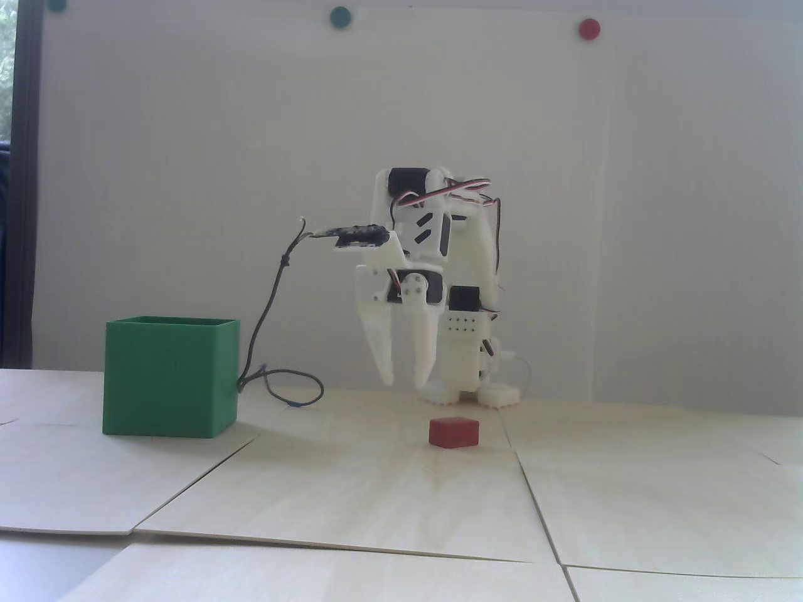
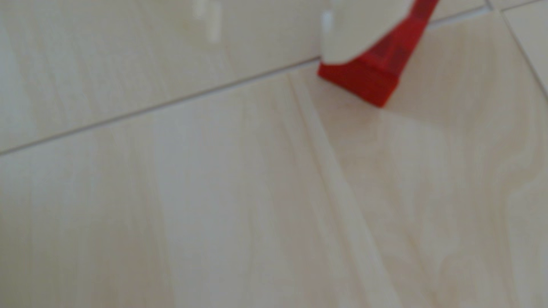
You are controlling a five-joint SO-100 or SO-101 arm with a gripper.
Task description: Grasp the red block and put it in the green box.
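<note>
red block [image 1: 453,433] lies on the table [image 1: 376,501] below the parted hand [image 1: 405,379].

The fixed view sat low at table [image 1: 376,501] level, facing the arm head-on. The wrist view looked steeply down, close. Both showed the red block [image 1: 453,433] [image 2: 364,77].

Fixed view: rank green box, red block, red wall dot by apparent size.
1. green box
2. red block
3. red wall dot; it sits farther back on the wall, so its true size against the block is unsure.
</note>
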